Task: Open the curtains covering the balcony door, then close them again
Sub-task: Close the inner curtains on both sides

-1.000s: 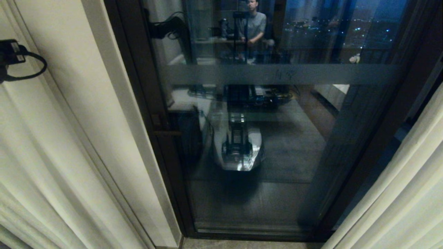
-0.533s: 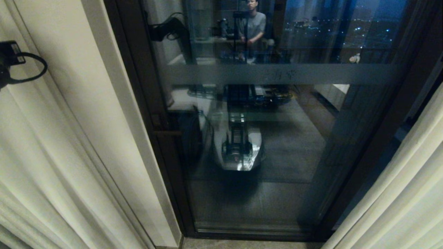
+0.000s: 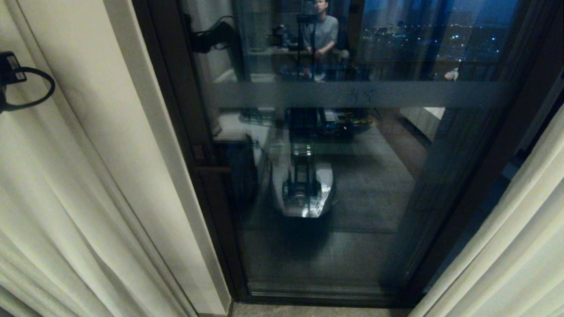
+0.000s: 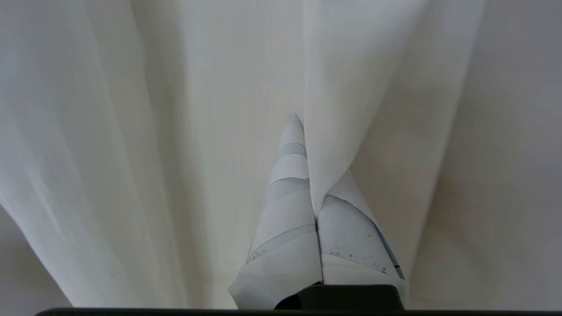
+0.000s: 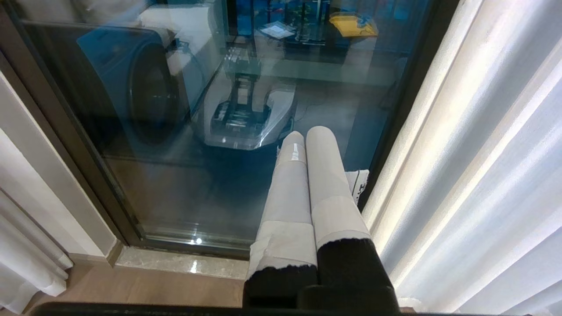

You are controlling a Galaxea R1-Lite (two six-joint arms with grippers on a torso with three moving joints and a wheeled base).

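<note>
My left gripper (image 4: 314, 175) is pinched tight on a fold of the left curtain (image 4: 342, 109), the cloth running in between my two taped fingers (image 4: 285, 210) and covering the tip of one. In the head view only a black part of my left arm (image 3: 9, 72) with its looped cable shows, at nine o'clock at the frame's edge. My right gripper (image 5: 311, 138) hangs idle, fingers pressed together, holding nothing, pointing forward.

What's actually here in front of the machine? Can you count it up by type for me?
Curtains: 2, left curtain and right curtain
Balcony door: 1
End effectors: 2, left end effector and right end effector
Total: 5
</note>
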